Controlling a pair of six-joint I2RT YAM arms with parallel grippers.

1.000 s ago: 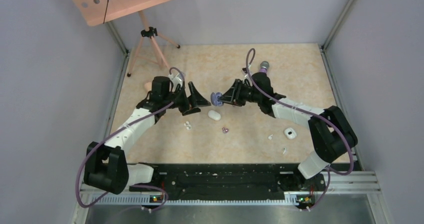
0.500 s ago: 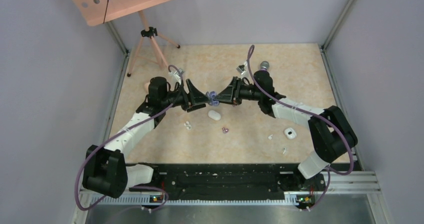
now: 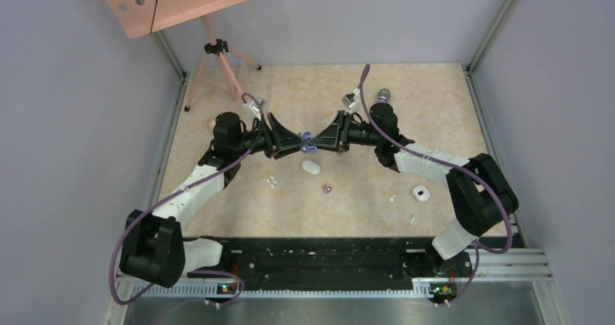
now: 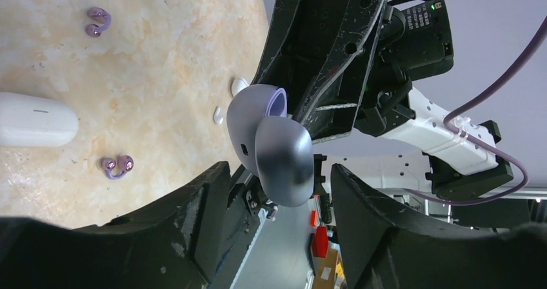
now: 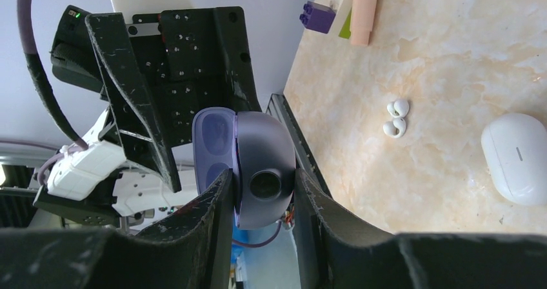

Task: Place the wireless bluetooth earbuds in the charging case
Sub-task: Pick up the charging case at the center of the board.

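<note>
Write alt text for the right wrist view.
The right gripper clamps an open, rounded purple plastic charging case, with the left gripper facing it, jaws apart. On the beige marbled table lie a pair of white glossy earbuds and a closed white oval case.

Overhead view looks down on the table (image 3: 435,107); opposed wrist views closely share the purple case (image 5: 261,148).

No writing can be read; the small white print on the black arm housing (image 4: 422,21) is too blurred.
</note>
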